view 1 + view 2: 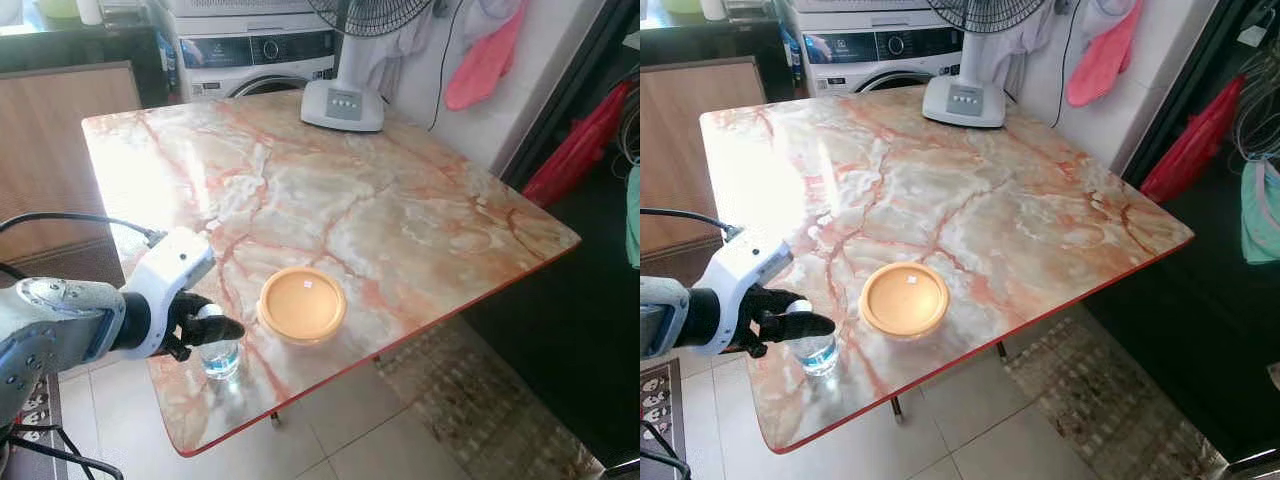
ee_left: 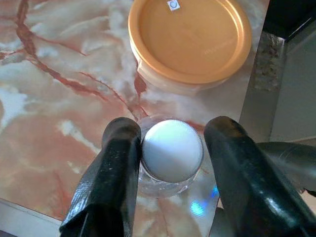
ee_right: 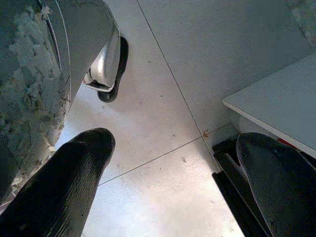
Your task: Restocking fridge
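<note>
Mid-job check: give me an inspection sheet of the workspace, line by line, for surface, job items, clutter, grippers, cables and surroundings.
Surface: marble-patterned table, red edge, glossy with glare.
Job's things: small clear water bottle with a white cap, upright near the table's front corner; round container with orange lid close beside it, apart from it.
Clutter: white fan base at the far edge of the table.
Grippers: left gripper straddles the bottle's cap, both fingers closed on it; right gripper open over the tiled floor.
Cables: black cable running to the left arm's wrist.
Surroundings: washing machine behind the table, pink cloth hanging on the wall.
</note>
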Available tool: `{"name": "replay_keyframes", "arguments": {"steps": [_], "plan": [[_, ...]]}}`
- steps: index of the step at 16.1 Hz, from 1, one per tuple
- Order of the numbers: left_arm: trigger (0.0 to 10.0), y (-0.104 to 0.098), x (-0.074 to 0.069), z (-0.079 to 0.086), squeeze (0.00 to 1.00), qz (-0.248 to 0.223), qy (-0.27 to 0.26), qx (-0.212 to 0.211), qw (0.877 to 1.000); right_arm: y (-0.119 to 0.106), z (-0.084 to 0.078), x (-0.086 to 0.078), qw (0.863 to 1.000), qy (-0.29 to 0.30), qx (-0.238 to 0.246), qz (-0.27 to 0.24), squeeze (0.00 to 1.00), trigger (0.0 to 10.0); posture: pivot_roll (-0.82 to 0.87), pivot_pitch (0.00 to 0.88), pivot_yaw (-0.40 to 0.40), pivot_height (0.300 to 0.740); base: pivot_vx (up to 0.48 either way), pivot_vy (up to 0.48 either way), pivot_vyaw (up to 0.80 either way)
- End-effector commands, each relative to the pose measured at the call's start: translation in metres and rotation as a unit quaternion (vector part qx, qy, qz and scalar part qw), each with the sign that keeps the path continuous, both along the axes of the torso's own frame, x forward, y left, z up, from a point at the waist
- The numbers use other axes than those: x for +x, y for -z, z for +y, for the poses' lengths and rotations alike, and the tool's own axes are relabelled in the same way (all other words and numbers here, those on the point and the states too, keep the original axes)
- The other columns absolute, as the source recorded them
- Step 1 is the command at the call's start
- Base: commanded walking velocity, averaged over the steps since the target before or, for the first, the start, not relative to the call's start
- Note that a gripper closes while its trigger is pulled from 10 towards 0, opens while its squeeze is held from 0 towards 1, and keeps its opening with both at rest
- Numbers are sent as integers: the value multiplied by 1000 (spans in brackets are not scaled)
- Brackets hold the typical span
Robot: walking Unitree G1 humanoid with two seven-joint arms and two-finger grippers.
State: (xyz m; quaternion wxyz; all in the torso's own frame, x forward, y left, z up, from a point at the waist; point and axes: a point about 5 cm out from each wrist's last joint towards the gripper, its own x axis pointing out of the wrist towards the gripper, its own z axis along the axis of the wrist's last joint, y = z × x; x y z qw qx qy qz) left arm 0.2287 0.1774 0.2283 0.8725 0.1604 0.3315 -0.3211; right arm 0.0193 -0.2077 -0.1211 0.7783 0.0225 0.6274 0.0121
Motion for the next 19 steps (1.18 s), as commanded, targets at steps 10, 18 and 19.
{"name": "replay_keyframes", "arguments": {"steps": [10, 18, 19], "plan": [[0, -4, 0, 7, 0, -8, -18, 24, 1000, 0, -2, -2, 1000, 2, -2, 4, 0, 10000, 256, 0, -121, 740, 0, 0, 0], [0, -28, 8, 64, 0, -70, -170, 101, 978, 0, 0, 0, 1000, -1, 0, 2, 0, 10000, 280, 0, -130, 740, 0, 0, 0], [0, -28, 5, 90, 0, -75, -222, 135, 963, 0, 0, 0, 1000, -2, 0, 2, 0, 10000, 282, 0, -129, 740, 0, 0, 0]]}}
